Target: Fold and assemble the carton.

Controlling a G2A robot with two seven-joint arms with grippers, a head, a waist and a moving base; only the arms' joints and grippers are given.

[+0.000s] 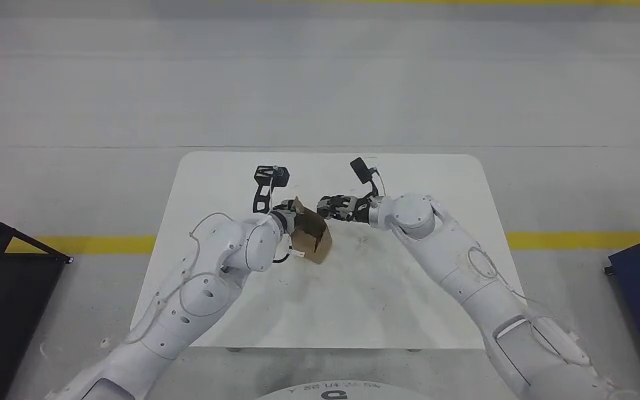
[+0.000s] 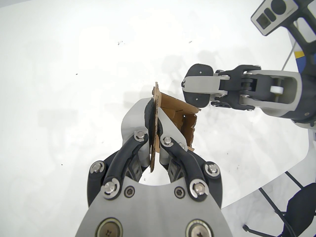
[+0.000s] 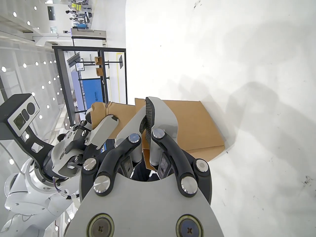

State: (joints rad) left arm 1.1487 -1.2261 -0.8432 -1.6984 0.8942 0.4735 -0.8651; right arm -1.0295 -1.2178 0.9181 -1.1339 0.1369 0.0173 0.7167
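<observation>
Left gripper [image 2: 154,119] clamps one wall of the brown corrugated cardboard carton [image 2: 177,104] at mid white table [image 2: 74,75], body partly squared, end flaps loose and untucked; right gripper [image 3: 146,110], fingers together, seemingly empty, just beside it.

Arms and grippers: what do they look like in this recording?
The left arm and right arm have glossy white rounded shells with thin cables. The left gripper and right gripper have black linkages, silver bolts, pale grey jaws with black pads, plus black-bracketed cameras.
</observation>
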